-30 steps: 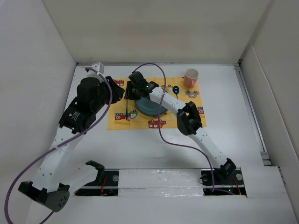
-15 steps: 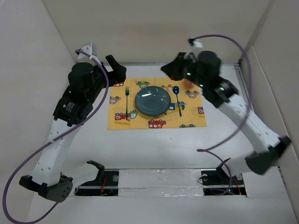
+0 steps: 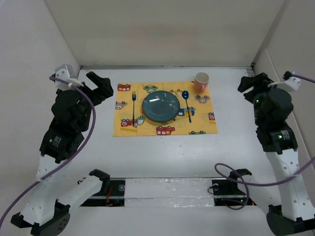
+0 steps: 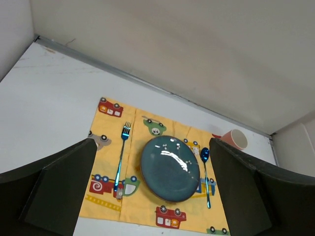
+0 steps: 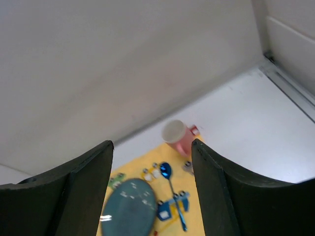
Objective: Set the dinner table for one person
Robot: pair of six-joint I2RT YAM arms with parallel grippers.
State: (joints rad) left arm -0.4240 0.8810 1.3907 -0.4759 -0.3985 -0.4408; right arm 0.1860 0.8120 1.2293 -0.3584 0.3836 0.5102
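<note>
Table (image 3: 162,157) first: the white dinner table fills the whole floor of the enclosure, walled on three sides, with both arm bases bolted at its near edge. On it lies a yellow placemat (image 3: 202,123) printed with cars and bears, set toward the far edge and roughly midway between the left and right edges.

And the setting's on the mat! Dark teal plate (image 3: 161,106) sits at the middle of the placemat. Fork (image 3: 134,105) lies just beside the plate on its left, tines toward the far edge. Blue spoon (image 3: 186,103) lies just beside the plate on its right, bowl toward the far edge. Pink cup (image 3: 201,81) stands upright at the placemat's far right corner.

Over to the arms. Left gripper (image 3: 101,83) hangs above the table's far left corner, well apart from the mat, its jaws spread wide with nothing between them; the left wrist view shows both dark fingers (image 4: 59,187) framing the whole place setting far below. Right gripper (image 3: 255,82) is up by the far right corner near the side wall, jaws parted too, holding nothing, with the cup and spoon showing between its fingers (image 5: 83,191) in a slightly blurred wrist view.
</note>
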